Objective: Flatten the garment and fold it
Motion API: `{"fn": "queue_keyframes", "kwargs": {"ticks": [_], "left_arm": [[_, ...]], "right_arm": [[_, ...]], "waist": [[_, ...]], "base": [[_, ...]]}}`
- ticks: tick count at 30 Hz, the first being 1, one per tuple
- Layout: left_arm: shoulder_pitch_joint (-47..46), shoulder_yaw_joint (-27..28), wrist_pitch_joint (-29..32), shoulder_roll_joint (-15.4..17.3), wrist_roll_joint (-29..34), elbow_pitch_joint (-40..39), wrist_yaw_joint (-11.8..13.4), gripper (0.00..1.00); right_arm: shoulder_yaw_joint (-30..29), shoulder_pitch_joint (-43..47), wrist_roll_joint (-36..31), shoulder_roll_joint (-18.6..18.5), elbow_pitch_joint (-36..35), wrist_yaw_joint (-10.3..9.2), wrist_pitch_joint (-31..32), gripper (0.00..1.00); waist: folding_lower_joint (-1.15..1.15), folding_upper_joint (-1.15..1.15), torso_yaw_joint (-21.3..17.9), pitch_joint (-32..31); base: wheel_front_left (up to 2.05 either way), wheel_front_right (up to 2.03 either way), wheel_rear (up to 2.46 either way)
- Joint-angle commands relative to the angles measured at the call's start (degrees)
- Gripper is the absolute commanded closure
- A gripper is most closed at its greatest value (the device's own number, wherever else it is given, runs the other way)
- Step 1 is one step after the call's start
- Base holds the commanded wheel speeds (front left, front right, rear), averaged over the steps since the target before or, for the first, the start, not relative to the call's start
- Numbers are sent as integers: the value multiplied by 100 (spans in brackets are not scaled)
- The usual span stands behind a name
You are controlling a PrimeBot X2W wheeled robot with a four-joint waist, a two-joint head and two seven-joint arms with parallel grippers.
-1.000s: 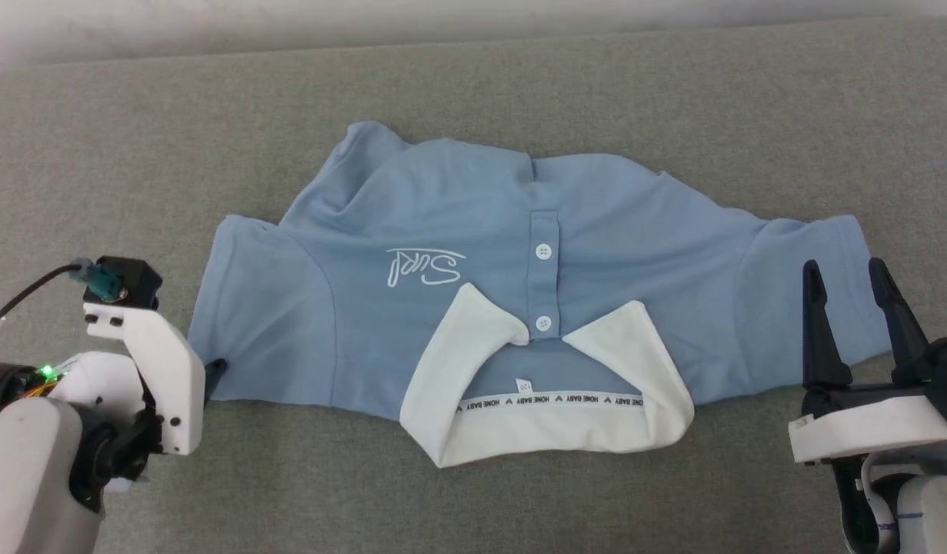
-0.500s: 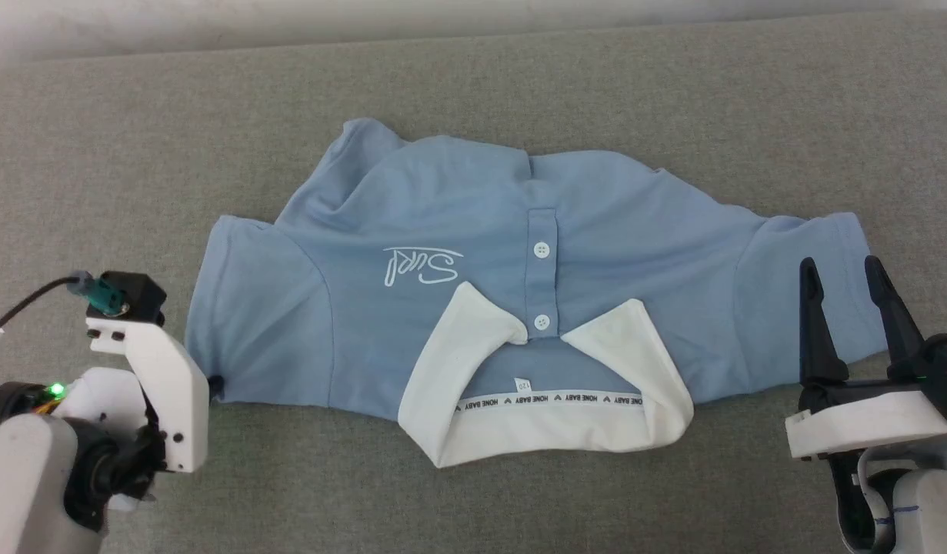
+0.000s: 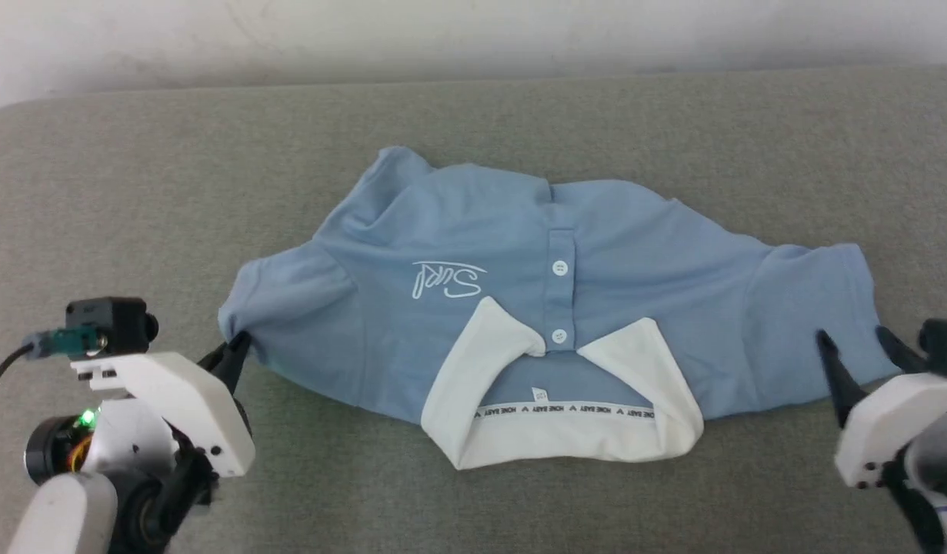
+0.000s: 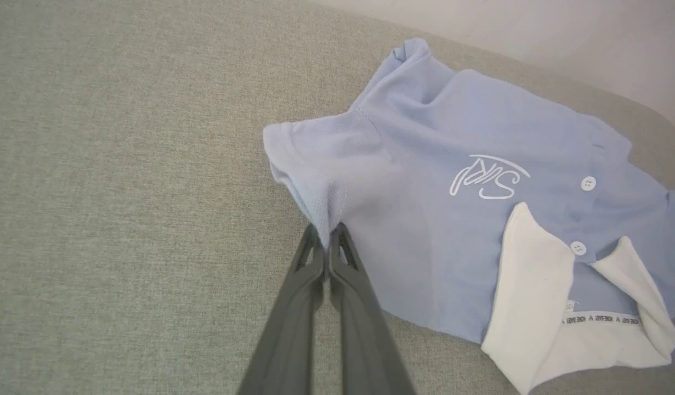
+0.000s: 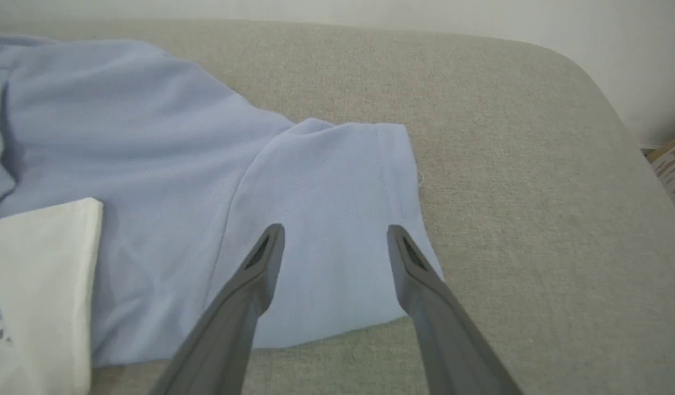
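Observation:
The garment [image 3: 535,292], a light blue polo shirt with a white collar [image 3: 565,427], lies chest up on the grey surface, collar toward me and its far part bunched. My left gripper [image 3: 238,346] is shut on the edge of the shirt's left sleeve, and the cloth puckers upward at the pinch [image 4: 327,233]. Over the right sleeve [image 5: 337,219] my right gripper [image 5: 334,236] stands open, its two fingers spread above the sleeve's near corner. In the head view the right gripper [image 3: 854,346] sits at the sleeve's lower right edge.
The shirt rests on a grey fabric surface [image 3: 135,192] with a pale wall [image 3: 473,31] behind its far edge. The surface curves off at its right end [image 5: 617,137], where a bit of cardboard [image 5: 671,164] shows beyond.
My left gripper has closed on the left sleeve edge and lifted it, drawing the sleeve inward. The head camera has shifted, so the whole picture sits lower. The right gripper stays open.

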Motion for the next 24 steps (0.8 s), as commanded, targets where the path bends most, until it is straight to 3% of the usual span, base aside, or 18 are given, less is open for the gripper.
{"fn": "queue_keyframes", "kwargs": {"ticks": [1,5,9,17,22,23,24], "left_arm": [[132,56,-93,-63,-24,-108,61,100],[412,9,-266,-222,14,-572,162,100],[564,-154,-310,-300,85,-869,176,100],[540,-390,-340,-346,139,-904,78,100],[475,-436,-358,-341,129,-804,23,100],[465,-439,-360,-333,126,-780,12,100],[456,-438,-363,-326,123,-751,4,100]], "right_arm": [[-89,44,35,-111,-30,-10,280,0],[-405,-74,53,-356,-104,-10,1697,0],[-612,-234,-26,-556,52,-10,2632,0],[-874,-482,-568,-627,537,-10,2872,0],[-689,-401,-456,-539,905,-10,3067,0],[-624,-389,-406,-531,938,-10,3082,64],[-523,-364,-367,-546,969,-10,3102,100]], "waist": [[0,0,152,-102],[0,0,296,-60],[0,0,446,49],[0,0,668,242],[0,0,717,292],[0,0,712,291],[0,0,701,275]], "base": [[0,0,0],[0,0,0],[0,0,0],[0,0,0],[0,0,0],[0,0,0],[0,0,0]]}}
